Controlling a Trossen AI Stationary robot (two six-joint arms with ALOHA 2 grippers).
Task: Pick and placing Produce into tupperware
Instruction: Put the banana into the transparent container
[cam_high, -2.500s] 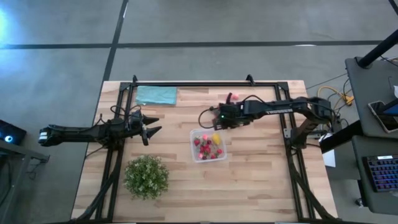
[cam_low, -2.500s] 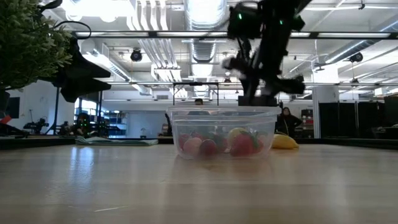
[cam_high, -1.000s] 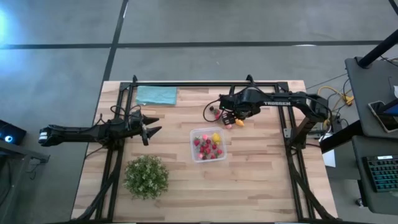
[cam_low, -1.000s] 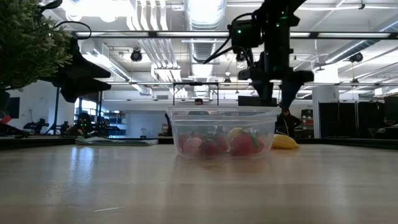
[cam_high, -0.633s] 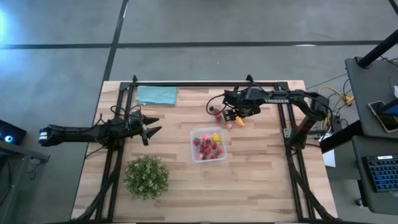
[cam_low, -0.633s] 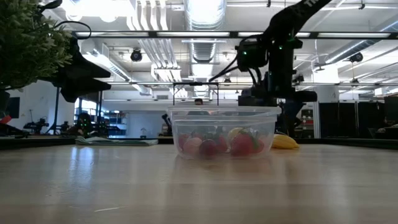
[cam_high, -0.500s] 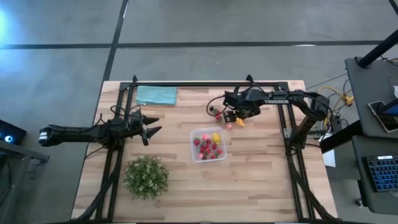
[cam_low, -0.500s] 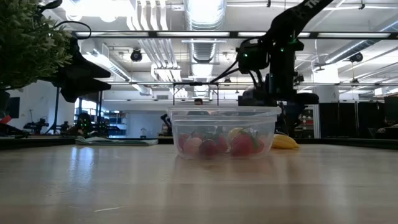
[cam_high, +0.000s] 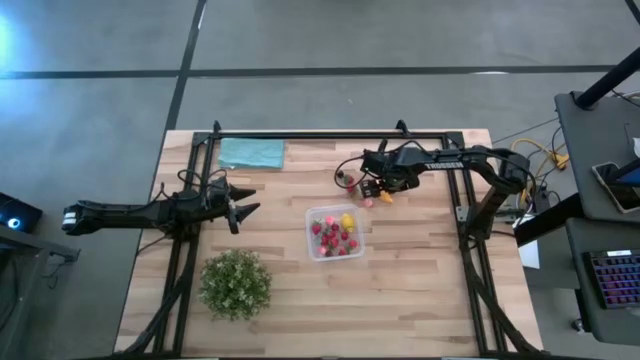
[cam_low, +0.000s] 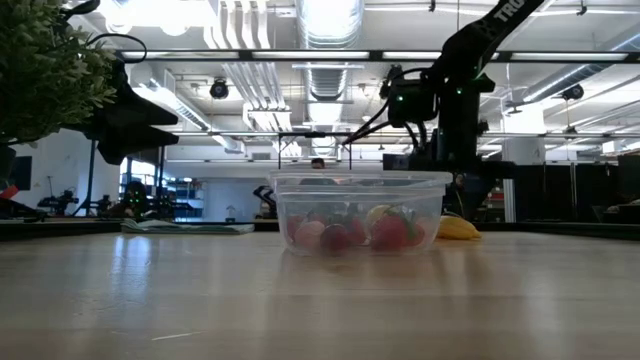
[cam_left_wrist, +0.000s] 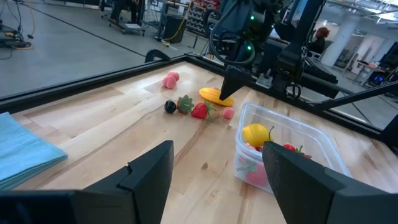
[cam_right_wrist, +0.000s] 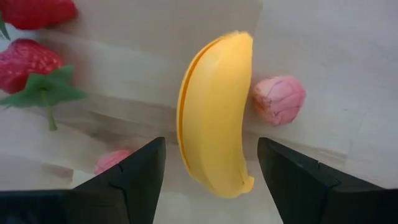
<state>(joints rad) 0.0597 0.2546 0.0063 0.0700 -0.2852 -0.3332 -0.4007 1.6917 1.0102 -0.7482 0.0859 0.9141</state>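
The clear tupperware (cam_high: 335, 232) stands mid-table and holds red and pink strawberries and a yellow lemon (cam_left_wrist: 255, 134). Beyond it a yellow banana (cam_right_wrist: 214, 140) lies flat on the wood among loose strawberries (cam_left_wrist: 199, 111), a dark fruit (cam_left_wrist: 170, 106) and pink pieces (cam_right_wrist: 278, 98). My right gripper (cam_high: 377, 189) hangs open just over the banana, pointing down, with one finger on each side of it and a gap to both. My left gripper (cam_high: 240, 212) waits open and empty at the table's left.
A bushy green plant (cam_high: 235, 283) stands at the near left. A teal folded cloth (cam_high: 252, 152) lies at the far left. A black frame (cam_high: 300, 135) runs along the table's far edge and sides. Bare wood lies to the right of the tupperware.
My right gripper has come down toward the banana and shifted slightly toward the table's right edge, opening wider. The banana and the other fruit have not moved.
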